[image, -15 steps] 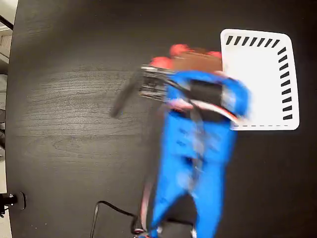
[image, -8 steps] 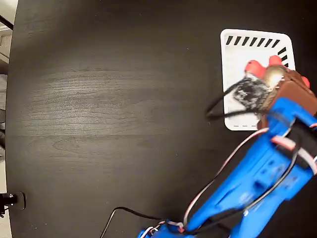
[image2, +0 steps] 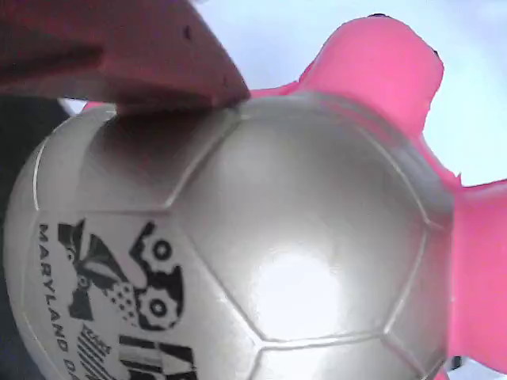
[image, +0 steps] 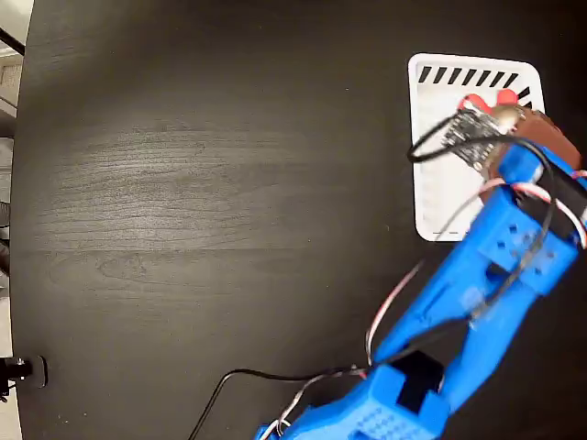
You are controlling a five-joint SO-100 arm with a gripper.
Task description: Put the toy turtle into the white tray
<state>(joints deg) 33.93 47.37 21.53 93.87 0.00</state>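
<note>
Over the upper part of the white rectangular tray [image: 438,147] with black slanted slots, the small pink toy turtle [image: 486,107] with its shiny tan-gold shell sits clamped in the blue arm's brown tool [image: 514,124], above the dark wood-grain tabletop [image: 183,183].

In the fixed view the blue arm [image: 477,284] hides much of the white tray [image: 438,188] and most of the toy turtle [image: 484,103]; the wrist view crops the turtle's shell.
</note>
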